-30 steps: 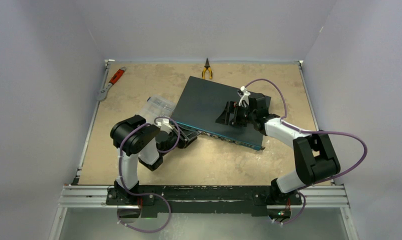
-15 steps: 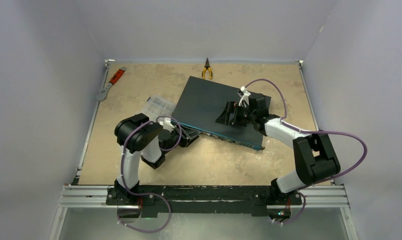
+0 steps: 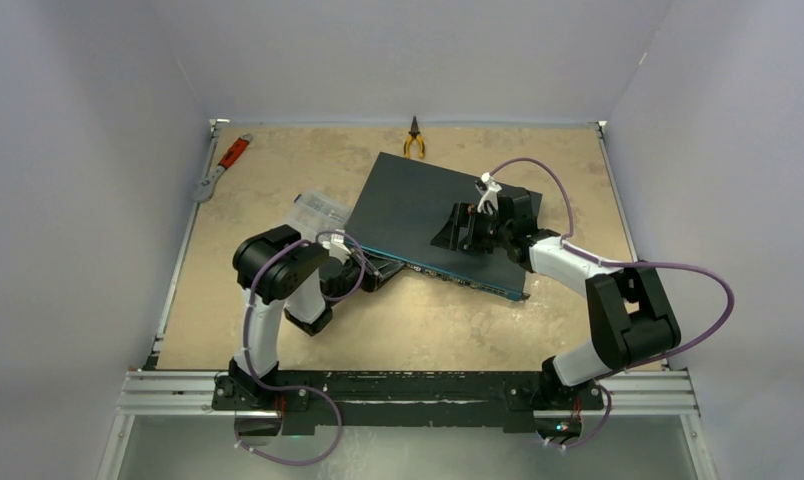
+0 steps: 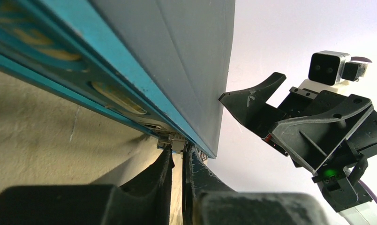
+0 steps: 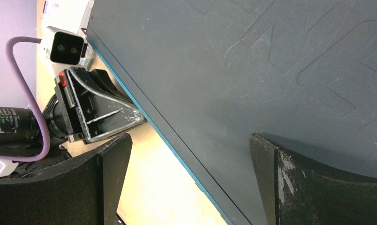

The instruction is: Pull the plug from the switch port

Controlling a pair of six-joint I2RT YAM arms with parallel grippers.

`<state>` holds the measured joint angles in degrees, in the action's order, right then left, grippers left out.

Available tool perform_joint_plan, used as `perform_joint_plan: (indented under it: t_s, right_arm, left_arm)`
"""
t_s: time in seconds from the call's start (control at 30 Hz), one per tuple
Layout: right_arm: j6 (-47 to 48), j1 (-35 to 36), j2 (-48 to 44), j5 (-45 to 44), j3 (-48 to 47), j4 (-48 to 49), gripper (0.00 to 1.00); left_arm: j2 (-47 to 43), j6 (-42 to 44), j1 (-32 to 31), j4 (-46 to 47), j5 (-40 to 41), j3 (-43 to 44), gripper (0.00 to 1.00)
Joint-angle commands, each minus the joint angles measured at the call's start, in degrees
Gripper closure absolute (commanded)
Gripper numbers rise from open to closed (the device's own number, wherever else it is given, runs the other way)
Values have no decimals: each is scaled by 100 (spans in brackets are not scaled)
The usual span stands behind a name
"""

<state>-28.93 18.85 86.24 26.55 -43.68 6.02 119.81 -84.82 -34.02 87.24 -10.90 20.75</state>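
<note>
Switch (image 3: 418,210) sits mid-bench (image 3: 428,330), skewed, with the blue port edge facing our near-left. That is why the left arm comes in low and sideways along the bench.

Left fingers (image 4: 163,168) are pinched almost shut, only a thin slit between them. The tips sit on either side of the plug (image 4: 171,141), a small pale one in a port near the left end of the row. We read that as a grip. We can't confirm whether the latch tab is pressed, since it's hidden behind the tips.

Right fingers (image 5: 313,187) are spread fully wide and hold nothing. They're parked on the switch lid near the front edge. In the left wrist view one tip touches the lid. We judge that's a brace, so the box doesn't slide along with the pull.

Step in hand: grip made, extraction not done, plug seated.

Next move needs a straight pull out along the port axis, away from the face. Risks are the fingers slipping off such a small body, or the switch dragging if the brace is light.
</note>
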Motion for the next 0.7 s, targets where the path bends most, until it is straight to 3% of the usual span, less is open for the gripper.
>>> perform_joint_plan:
  t_s: [0.0, 0.67]
  right_arm:
    - [89, 35, 8, -28, 106, -110, 1]
    - [63, 34, 34, -9, 132, -50, 1]
  left_arm:
    - [250, 70, -8, 1407, 224, 38, 99]
    - [-68, 156, -8, 1467, 357, -492, 100]
